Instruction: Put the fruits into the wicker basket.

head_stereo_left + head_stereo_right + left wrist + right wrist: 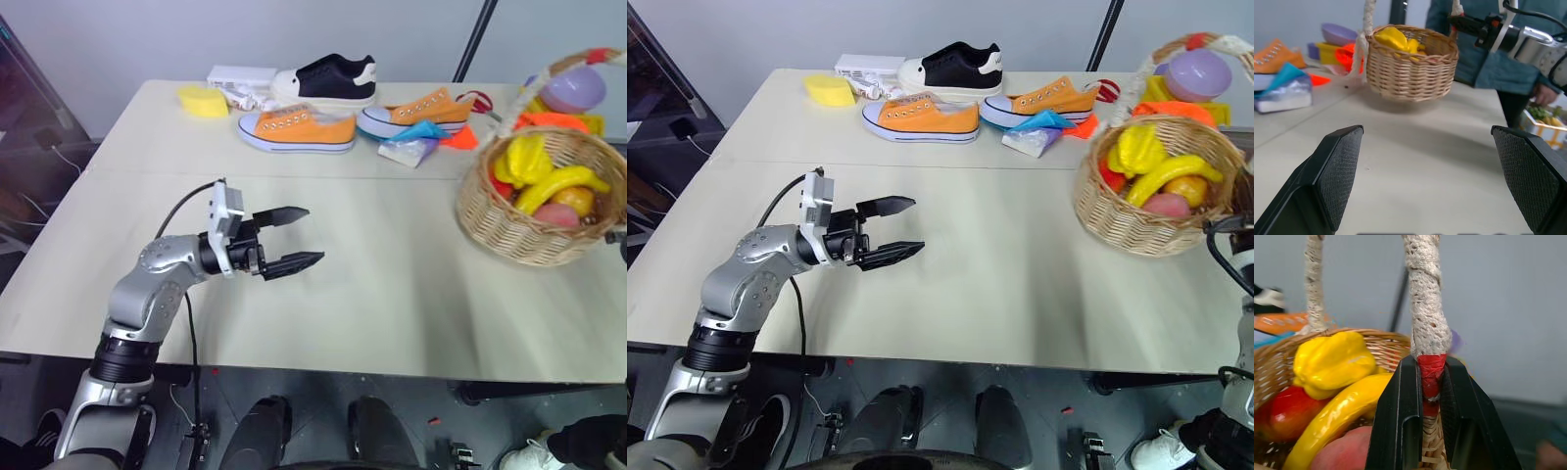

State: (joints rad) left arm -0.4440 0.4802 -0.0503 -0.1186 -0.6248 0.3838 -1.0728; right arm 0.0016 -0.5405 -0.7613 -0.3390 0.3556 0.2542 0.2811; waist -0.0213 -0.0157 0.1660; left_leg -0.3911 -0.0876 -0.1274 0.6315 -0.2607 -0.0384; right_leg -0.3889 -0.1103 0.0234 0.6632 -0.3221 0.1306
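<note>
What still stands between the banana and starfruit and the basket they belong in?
Nothing visible: the banana and starfruit already lie inside the basket, whose handle the right pincer is clamped on.

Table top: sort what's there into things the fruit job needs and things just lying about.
Job:
- banana, in the basket
- starfruit, in the basket
- wicker basket, right end effector shut on its handle

Lying about:
- orange shoes
- black shoe
- yellow sponge
- purple bowl

Bare table (392, 284) ahead; 3 shoes (297, 128) along far edge.
</note>
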